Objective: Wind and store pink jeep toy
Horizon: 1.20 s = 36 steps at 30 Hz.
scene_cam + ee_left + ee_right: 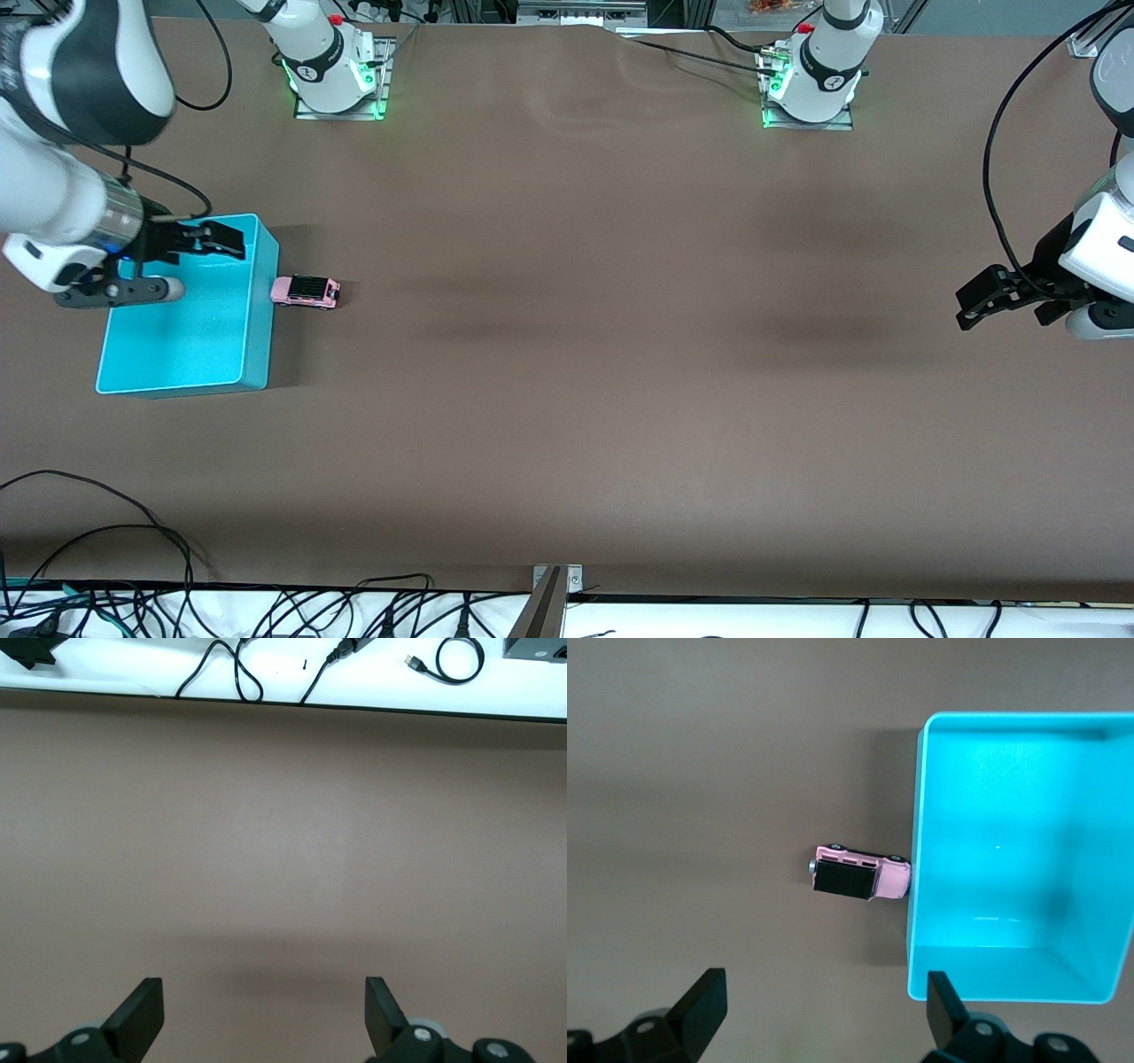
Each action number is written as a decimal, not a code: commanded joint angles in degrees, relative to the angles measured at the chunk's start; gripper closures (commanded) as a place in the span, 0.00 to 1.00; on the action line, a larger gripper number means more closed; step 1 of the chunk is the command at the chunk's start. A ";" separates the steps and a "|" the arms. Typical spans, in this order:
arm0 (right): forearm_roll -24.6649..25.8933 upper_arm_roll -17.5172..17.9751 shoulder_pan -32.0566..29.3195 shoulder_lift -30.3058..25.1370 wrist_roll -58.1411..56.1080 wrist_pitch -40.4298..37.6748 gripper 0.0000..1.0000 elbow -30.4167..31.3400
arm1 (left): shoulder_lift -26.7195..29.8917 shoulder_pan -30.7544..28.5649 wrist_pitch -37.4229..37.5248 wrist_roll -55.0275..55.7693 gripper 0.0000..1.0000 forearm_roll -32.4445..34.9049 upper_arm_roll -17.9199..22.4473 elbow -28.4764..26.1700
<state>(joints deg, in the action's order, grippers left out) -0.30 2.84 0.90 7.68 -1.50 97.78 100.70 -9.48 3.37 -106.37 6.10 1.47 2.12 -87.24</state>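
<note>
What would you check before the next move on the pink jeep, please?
1. Jeep on the table, free of any grip: ok.
2. Jeep clear of the bin: not ok; it sits right against the bin's wall, on the side toward the left arm's end.
3. Right gripper open and empty: ok; it is over the bin.
4. Left gripper open and empty: ok; it waits over bare table at its own end.
5. Bin empty and ready to take the jeep: ok.
6. Jeep already wound: cannot tell.
</note>
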 commanded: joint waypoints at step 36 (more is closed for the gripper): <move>0.66 0.32 -0.11 -5.75 17.56 38.01 0.00 35.09 | 0.51 1.11 0.99 -0.65 0.00 -1.38 0.78 0.76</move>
<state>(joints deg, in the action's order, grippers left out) -0.31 2.95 0.91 3.63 10.94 134.18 134.01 -9.40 3.88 -106.37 6.10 1.47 2.19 -87.24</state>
